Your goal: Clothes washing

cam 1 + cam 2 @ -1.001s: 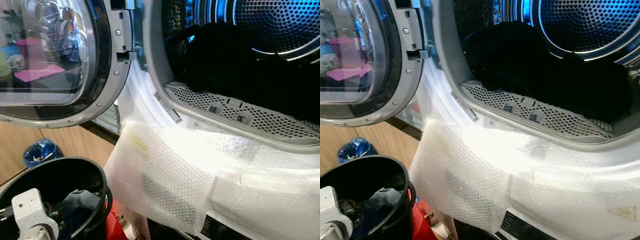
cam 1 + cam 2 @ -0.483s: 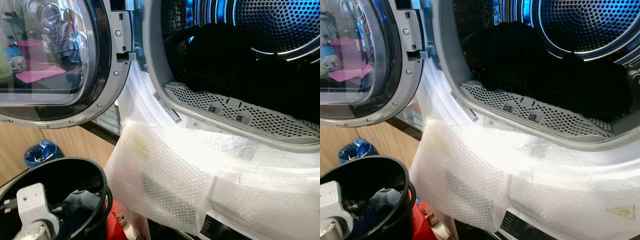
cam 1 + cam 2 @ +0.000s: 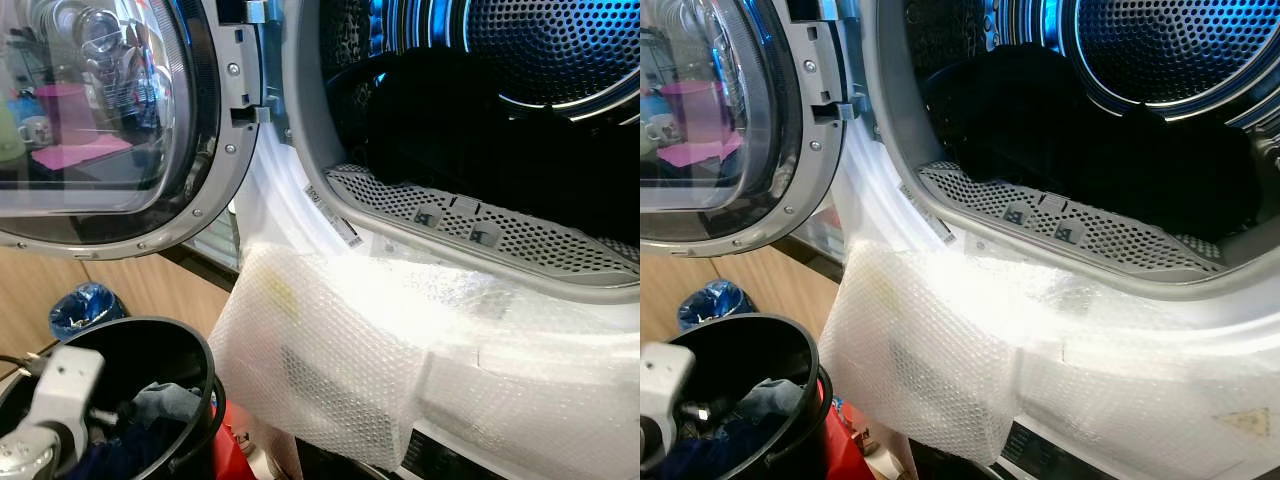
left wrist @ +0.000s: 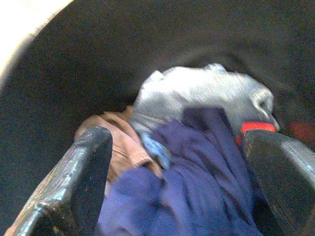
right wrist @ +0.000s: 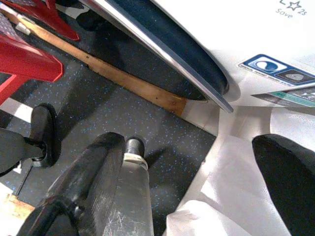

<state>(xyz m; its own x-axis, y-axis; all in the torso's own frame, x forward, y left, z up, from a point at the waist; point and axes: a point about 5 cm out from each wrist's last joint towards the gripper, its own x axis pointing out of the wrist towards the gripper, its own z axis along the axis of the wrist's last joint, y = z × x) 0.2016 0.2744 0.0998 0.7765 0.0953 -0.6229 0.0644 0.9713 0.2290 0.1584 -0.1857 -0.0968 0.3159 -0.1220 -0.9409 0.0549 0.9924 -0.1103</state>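
Reaching down into the black bucket (image 3: pixel 190 350), the left gripper (image 4: pixel 177 162) has its fingers spread wide over the blue garment (image 4: pixel 197 196), gripping nothing yet. A grey piece (image 4: pixel 206 91) lies beyond it. Picking-up stage, I'd say: next, close on the cloth and lift. The right gripper (image 5: pixel 197 182) hangs open, empty, by the floor. Further off, the washer door (image 3: pixel 110 120) stands open, with dark laundry (image 3: pixel 450 130) in the drum (image 3: pixel 1180 50).

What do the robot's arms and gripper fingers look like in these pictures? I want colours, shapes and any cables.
The left arm ends in a boxy white wrist housing above a silver joint, with a thin black cable beside it. The left gripper has two broad black fingers with a worn, rough surface. The right gripper has thick, rounded, glossy black fingers.
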